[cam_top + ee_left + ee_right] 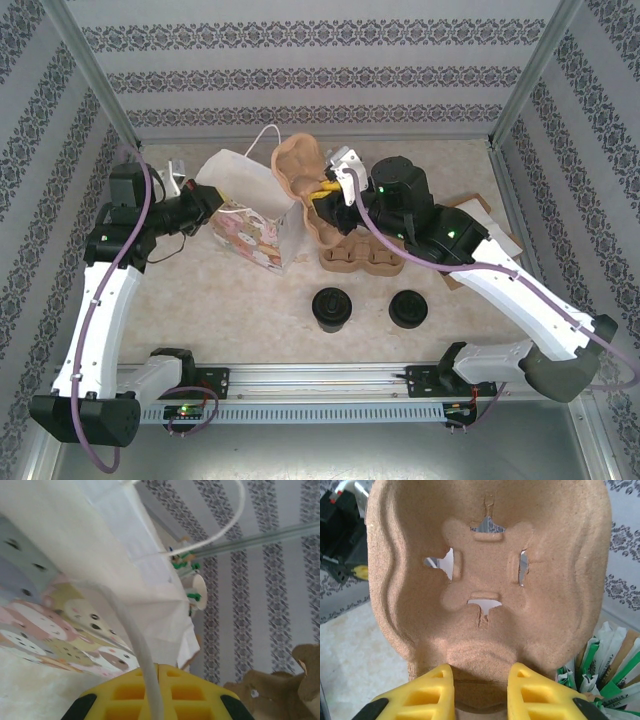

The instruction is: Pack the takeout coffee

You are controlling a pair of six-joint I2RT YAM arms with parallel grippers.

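Note:
Two takeout coffees with round black lids stand on the table near the front, one (pixel 331 308) left of the other (pixel 408 308), neither touched. My right gripper (pixel 326 190) (pixel 480 682) is shut on a brown cardboard cup carrier (pixel 303 170) (pixel 490 570), holding it upright just right of the white printed paper bag (pixel 255 215) (pixel 75 570). My left gripper (pixel 207 203) (pixel 159 669) is at the bag's left side, shut on its white cord handle (pixel 135 635).
More brown carriers (pixel 360 258) lie on the table behind the cups. A holder of green-and-white packets (pixel 602 672) (pixel 192 587) stands near the back. Flat cardboard (pixel 482 215) lies at the right. Patterned walls and metal posts enclose the table.

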